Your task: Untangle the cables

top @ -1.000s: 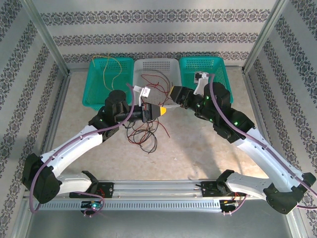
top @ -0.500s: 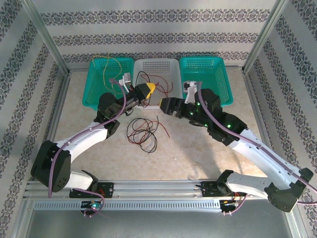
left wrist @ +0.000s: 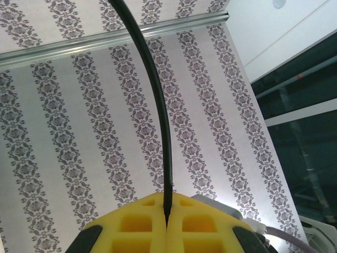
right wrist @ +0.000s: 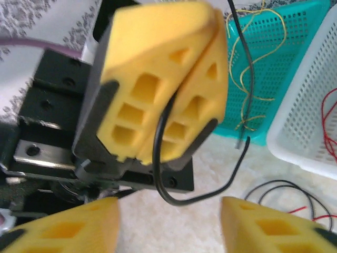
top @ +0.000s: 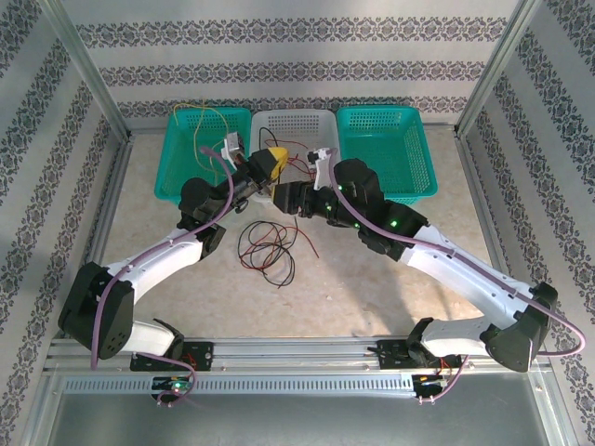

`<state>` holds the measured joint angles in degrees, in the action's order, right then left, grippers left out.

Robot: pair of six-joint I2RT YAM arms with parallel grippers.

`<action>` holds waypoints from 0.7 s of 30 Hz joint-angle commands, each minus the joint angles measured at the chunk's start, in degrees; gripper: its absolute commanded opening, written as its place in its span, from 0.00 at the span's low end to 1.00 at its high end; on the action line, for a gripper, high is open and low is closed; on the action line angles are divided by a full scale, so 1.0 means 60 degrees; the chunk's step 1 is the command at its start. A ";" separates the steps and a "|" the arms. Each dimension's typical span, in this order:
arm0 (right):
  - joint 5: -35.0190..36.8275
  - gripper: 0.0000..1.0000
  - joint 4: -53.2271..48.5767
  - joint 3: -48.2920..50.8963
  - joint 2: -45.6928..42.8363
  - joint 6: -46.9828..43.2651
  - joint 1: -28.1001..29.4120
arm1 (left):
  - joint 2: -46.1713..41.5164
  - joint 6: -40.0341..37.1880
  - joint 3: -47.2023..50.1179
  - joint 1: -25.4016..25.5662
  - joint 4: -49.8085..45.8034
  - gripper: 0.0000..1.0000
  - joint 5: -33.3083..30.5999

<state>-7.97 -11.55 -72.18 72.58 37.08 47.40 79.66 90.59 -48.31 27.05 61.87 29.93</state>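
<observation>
My left gripper (top: 270,165) is raised near the front of the white basket (top: 293,116), shut on a thin black cable (left wrist: 158,105) that rises out of its yellow fingertips (left wrist: 167,203). The right wrist view faces that gripper (right wrist: 208,42). The black cable's (right wrist: 160,158) short end curls down out of its closed fingers in a loop. My right gripper (right wrist: 169,219) is open just in front of it, fingers either side of the loop without touching it. A red and black tangle of cables (top: 265,251) lies on the table below.
Three baskets stand in a row at the back. The left teal basket (top: 181,172) holds yellow cables (top: 200,125), the white one holds red cables (top: 299,153), and the right teal basket (top: 386,116) stands beside it. Both forearms reach in toward the table's middle.
My left gripper rose a little higher and moved toward the baskets, carrying the black cable. My right arm swung left, bringing its gripper close in front of the left one.
</observation>
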 commanded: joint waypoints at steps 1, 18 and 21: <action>0.0019 0.41 0.0374 -0.0420 0.0205 -0.0189 -0.0004 | -0.0180 0.0314 -0.0090 0.0082 0.0979 0.00 0.0226; 0.0742 0.00 -0.0975 -0.0294 0.0355 -0.0116 -0.0251 | -0.0541 -0.1534 -0.0555 0.0063 -0.0943 0.00 0.2141; 0.0545 0.00 -0.1291 -0.0216 0.0383 -0.0218 -0.0386 | -0.0937 -0.3645 -0.1141 0.0103 -0.3630 0.00 0.2356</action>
<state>-7.05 -16.47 -74.28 74.74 35.99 46.74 78.28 81.67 -50.72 26.98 52.21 38.26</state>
